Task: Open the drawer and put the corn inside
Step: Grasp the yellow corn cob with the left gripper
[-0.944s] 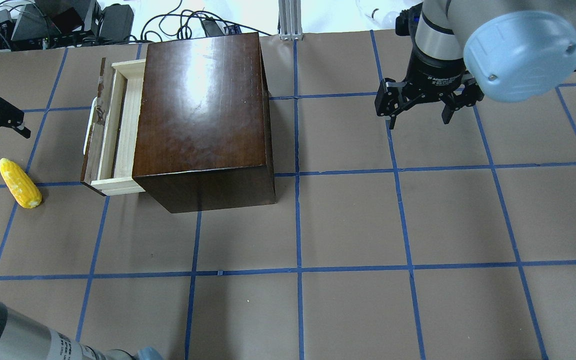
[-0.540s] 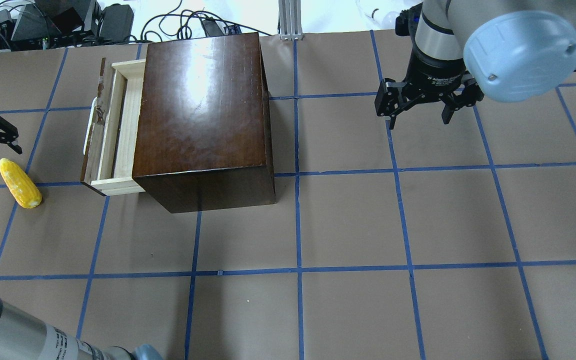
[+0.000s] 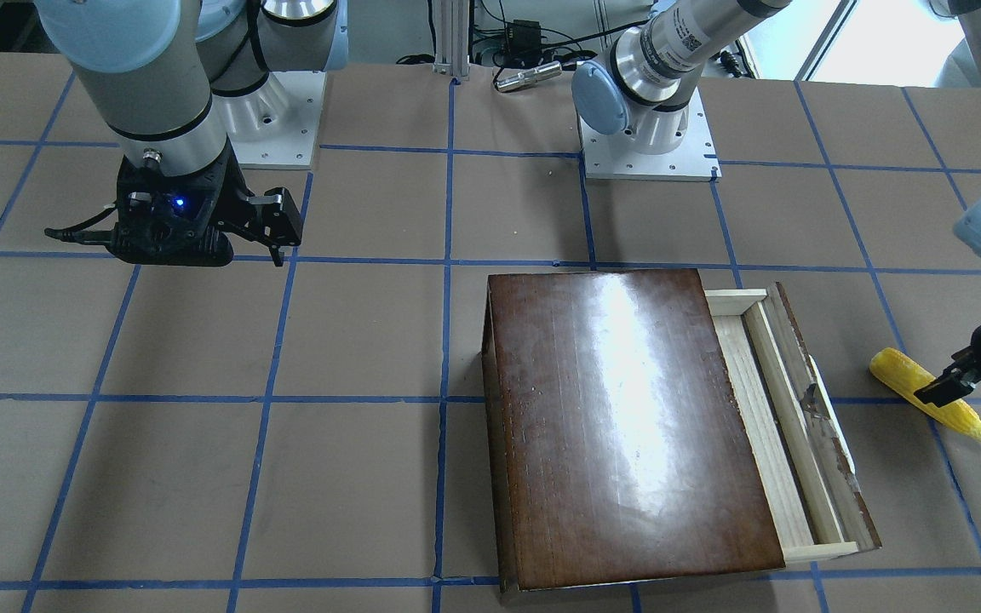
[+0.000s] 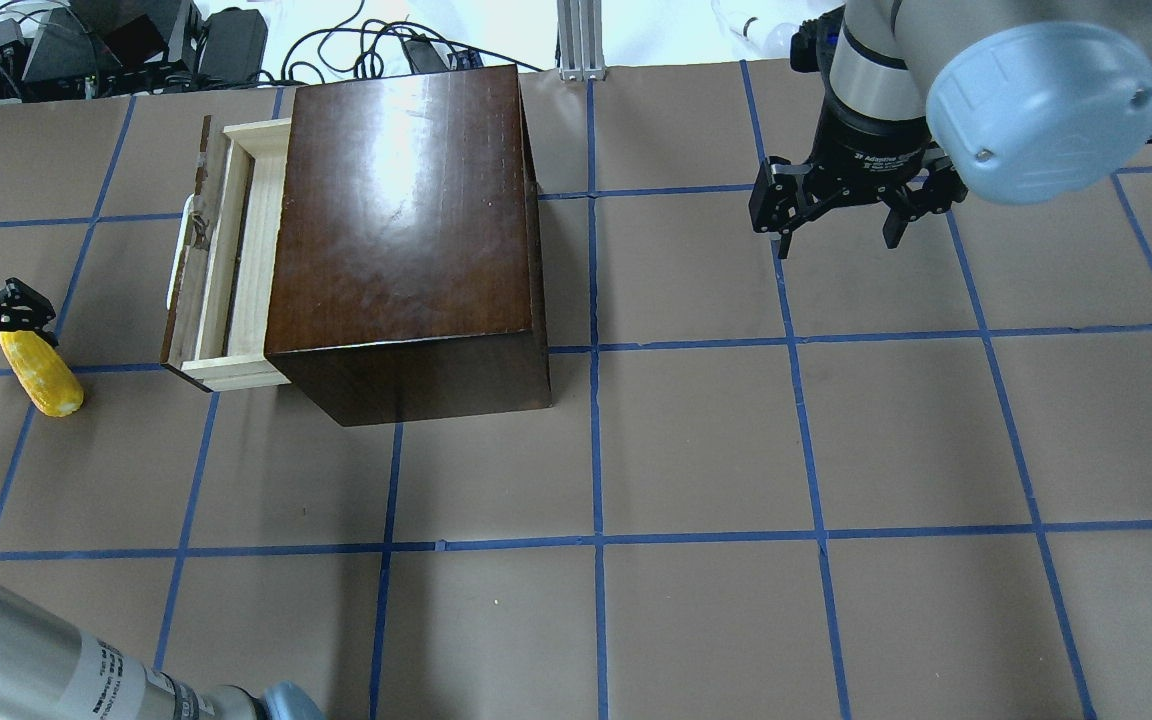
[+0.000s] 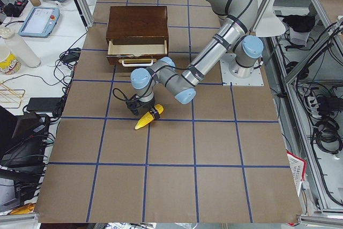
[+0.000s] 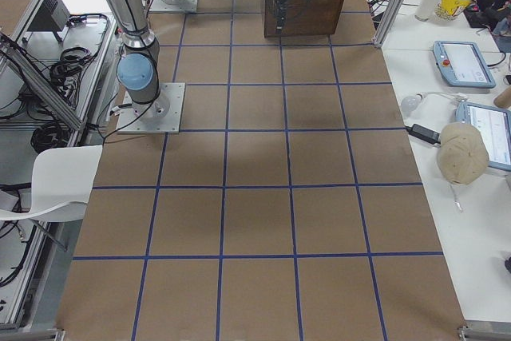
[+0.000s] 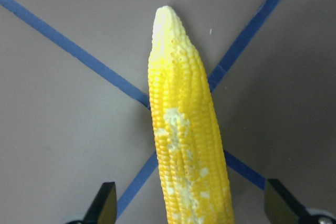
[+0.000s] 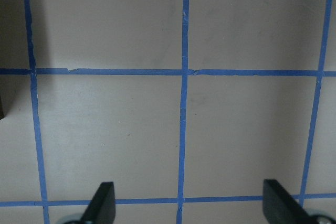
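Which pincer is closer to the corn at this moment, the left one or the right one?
Left. The left pincer is right over the corn, open, one finger on each side. The right pincer hangs open far away, on the other side of the box.

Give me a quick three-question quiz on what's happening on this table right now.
1. True or false: the drawer is pulled partly open.
2. Where does the corn lie? A in the drawer; B on the table; C on top of the box.
3. Which has its open fingers either side of the corn: the left gripper or the right gripper?

Key: 1 true; 2 B; 3 the left gripper.
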{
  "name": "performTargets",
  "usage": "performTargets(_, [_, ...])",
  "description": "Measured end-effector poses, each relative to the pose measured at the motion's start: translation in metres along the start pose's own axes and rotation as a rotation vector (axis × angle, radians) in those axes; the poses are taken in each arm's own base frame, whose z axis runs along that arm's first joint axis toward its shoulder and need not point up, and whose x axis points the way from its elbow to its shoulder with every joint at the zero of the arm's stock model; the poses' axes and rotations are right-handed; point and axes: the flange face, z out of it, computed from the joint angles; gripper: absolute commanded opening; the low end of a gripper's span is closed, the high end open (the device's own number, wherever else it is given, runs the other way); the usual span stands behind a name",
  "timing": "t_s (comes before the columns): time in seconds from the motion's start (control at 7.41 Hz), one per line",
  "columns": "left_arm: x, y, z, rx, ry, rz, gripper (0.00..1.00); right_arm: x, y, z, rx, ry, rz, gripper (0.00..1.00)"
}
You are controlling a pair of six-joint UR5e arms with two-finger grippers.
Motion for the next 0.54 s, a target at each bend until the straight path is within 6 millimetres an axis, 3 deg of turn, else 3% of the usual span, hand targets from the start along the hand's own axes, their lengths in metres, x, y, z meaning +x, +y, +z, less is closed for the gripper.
performTargets(0.13, [0.000,-0.002,0.008,-0.004,0.000,-0.003,0.96,0.000,0.000,0.000,0.000,0.000,0.000,1.00])
performTargets(0.27, [0.001,-0.003,0.015,-0.012,0.001,-0.007,0.71,0.000,0.000,0.000,0.000,0.000,0.000,1.00])
performTargets(0.4, [0.002,-0.004,0.022,-0.021,0.004,-0.013,0.14,0.000,0.000,0.000,-0.001,0.000,0.000,1.00])
performTargets(0.54, [0.003,-0.004,0.028,-0.031,0.007,-0.019,0.00,0.000,0.000,0.000,-0.001,0.000,0.000,1.00])
